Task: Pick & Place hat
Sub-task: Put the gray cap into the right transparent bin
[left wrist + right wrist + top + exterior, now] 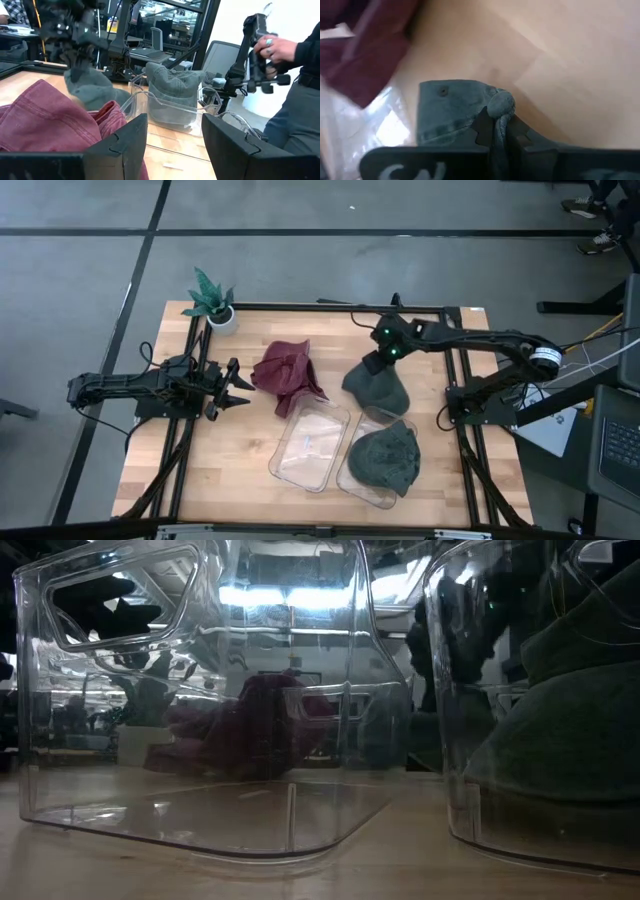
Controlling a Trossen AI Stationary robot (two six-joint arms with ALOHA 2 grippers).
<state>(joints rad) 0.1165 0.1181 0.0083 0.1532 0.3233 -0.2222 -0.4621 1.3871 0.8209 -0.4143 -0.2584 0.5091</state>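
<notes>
With the right tool pinched on a bunched fold of the grey-green hat, I have it hanging just beside the right-hand bin, which already holds another green hat. That thin pinch could slip, or the dangling fabric could catch the bin's rim and drag it across the table. My left tool waits spread open beside the maroon hat.

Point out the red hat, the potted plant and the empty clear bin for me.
red hat (pixel 288 374), high view, on the crumpled crown.
potted plant (pixel 211 298), high view, on the green leaves above the white pot.
empty clear bin (pixel 310 445), high view, on its bare floor.
</notes>
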